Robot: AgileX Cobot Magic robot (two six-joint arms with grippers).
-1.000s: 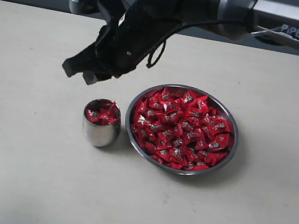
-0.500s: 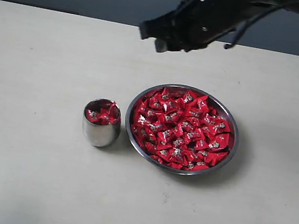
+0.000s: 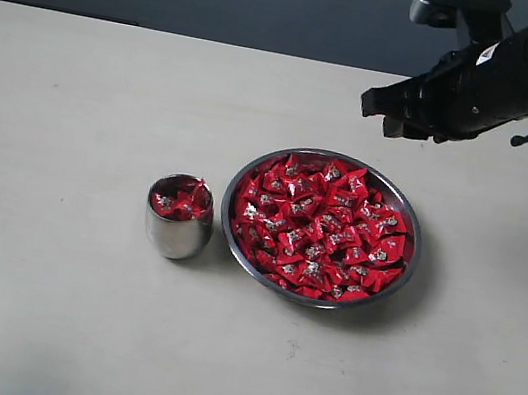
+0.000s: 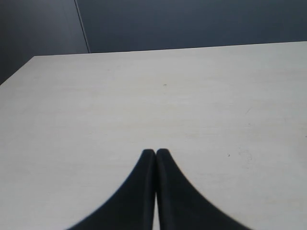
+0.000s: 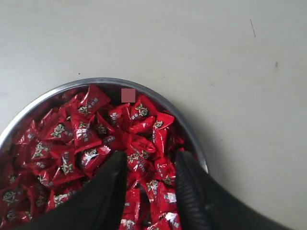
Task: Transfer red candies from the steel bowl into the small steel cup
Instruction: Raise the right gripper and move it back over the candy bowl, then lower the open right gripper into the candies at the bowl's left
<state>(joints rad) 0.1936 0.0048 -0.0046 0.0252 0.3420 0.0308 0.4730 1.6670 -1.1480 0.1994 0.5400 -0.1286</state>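
My right gripper [image 3: 379, 113] hangs above the table [image 3: 44, 303] at about 1 o'clock of the bowl [image 3: 416, 245], just past its rim, not touching anything. Its fingers are spread apart, and the right wrist view shows only the pile below in the gap between them, so it is released and carrying nothing. My left gripper [image 4: 156, 152] is out of the exterior view. Its own camera shows the two fingers pressed together over bare table, clenched on nothing.

The candies [image 3: 320, 227] fill the bowl edge to edge in a thick red layer. The cup [image 3: 176, 228] stands upright at 9 o'clock of the bowl, just beside it. I can't tell if the two touch.

Progress: the cup already has red candies up to its brim, a couple poking above it, so part of the job is done. I'd judge it close to full, with room for maybe one or two more. The bowl looks barely dented, and most of the pile would not fit in the cup anyway.

What's left, if anything: come down into the pile, pinch one candy and carry it to the cup at 9 o'clock.
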